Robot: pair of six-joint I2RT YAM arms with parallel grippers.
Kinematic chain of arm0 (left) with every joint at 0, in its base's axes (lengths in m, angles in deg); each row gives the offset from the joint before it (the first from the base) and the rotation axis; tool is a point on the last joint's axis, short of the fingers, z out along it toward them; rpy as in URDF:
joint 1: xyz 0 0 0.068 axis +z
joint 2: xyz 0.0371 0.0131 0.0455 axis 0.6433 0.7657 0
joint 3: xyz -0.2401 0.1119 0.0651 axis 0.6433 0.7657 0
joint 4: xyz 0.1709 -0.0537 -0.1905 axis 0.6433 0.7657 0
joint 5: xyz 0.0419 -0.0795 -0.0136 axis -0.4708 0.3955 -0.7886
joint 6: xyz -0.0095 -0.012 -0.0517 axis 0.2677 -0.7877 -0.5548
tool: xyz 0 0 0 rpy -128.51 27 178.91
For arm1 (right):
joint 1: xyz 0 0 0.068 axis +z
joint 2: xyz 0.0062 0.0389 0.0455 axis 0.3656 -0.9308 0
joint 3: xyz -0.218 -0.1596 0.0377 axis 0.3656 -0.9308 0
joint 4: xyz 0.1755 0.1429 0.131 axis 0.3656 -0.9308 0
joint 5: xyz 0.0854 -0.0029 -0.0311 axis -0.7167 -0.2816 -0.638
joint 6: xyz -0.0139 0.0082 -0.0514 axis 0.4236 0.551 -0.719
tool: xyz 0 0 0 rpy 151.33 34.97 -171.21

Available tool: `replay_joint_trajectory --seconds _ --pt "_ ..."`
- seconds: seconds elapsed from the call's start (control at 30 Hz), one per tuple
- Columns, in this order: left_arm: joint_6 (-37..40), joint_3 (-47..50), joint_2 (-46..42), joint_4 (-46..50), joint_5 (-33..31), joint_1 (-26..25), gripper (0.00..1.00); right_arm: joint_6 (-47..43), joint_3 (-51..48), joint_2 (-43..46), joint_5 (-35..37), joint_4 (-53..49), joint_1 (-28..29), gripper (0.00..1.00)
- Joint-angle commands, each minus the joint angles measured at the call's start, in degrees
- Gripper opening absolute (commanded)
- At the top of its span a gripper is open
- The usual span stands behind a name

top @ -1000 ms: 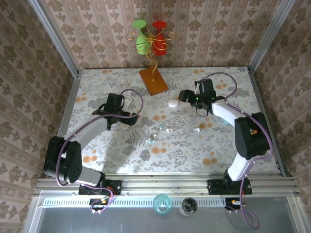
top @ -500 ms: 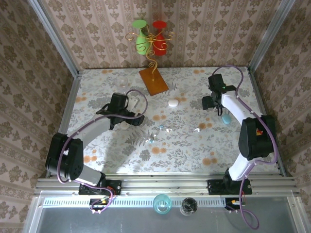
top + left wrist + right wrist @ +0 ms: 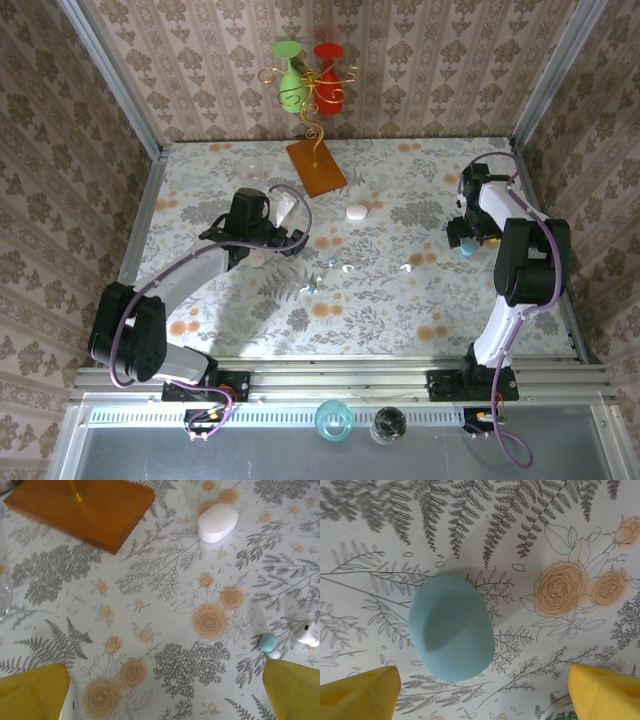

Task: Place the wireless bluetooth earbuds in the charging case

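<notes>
Top, left-wrist and right-wrist views. The flat table with a white cloth printed in grey ferns and orange roses (image 3: pixel 380 300) fills the floor of a wallpapered booth.

The left arm (image 3: pixel 190 270) reaches from its near-left base toward the table's middle. The left gripper (image 3: pixel 288 238) hangs released above the cloth; in its wrist view its yellow fingers (image 3: pixel 32 692) stand wide apart at the lower corners, with nothing between them.

The right arm (image 3: pixel 520 260) folds back along the right edge. The right gripper (image 3: pixel 467 238) points down over the light-blue pebble-shaped case (image 3: pixel 466 246). In the wrist view the right gripper (image 3: pixel 482 692) is likewise released, its yellow fingertips (image 3: pixel 360 692) wide on either side of the case's near end and apart from it. The light-blue pebble-shaped case (image 3: pixel 451 628) lies closed on the cloth.

At the far middle stands a gold wire stand with a green and a red goblet (image 3: pixel 310 85), rising from a flat orange-brown wooden base (image 3: pixel 316 167).

The white oval closed case (image 3: pixel 356 212) lies just right of that base, far from the left gripper's fingers in the wrist view (image 3: pixel 217 523).

The wireless bluetooth earbuds (image 3: pixel 330 264), tiny glinting whitish pieces, lie scattered loose on the cloth across the table's middle, between the two grippers and outside both cases. Two show near the left gripper's right finger: one pale-blue-tipped piece (image 3: pixel 268 642) and one white piece (image 3: pixel 306 632).
</notes>
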Motion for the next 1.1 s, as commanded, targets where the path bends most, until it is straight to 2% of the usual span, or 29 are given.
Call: replay_joint_trajectory --seconds 0.0,0.33,0.47,0.67,0.87,1.07 --pt "2.07 0.88 -1.43 -2.28 0.88 -0.15 1.0 -2.61 1.94 -1.99 -1.94 -3.03 -0.3 0.84" --pt "2.46 2.06 -1.54 -3.34 1.05 -0.51 1.0 -2.58 3.45 -5.43 -4.82 -2.69 -0.22 0.58" --pt "2.78 3.08 -2.72 -4.19 1.55 -0.58 1.0 -2.7 3.73 -6.33 -5.73 -2.63 -0.07 0.56" --pt "3.12 4.54 -4.94 -4.8 1.3 -0.5 1.0 -2.99 3.74 -5.84 -5.91 -3.05 1.48 0.43" --pt "1.09 5.9 -6.56 -5.52 1.53 0.44 1.0 -4.91 2.11 -1.05 -8.49 -0.29 6.5 0.39" --pt "-5.08 6.51 -8.27 -5.31 3.86 4.21 1.0 -9.39 0.99 3.64 -11.85 1.83 16.04 0.38"
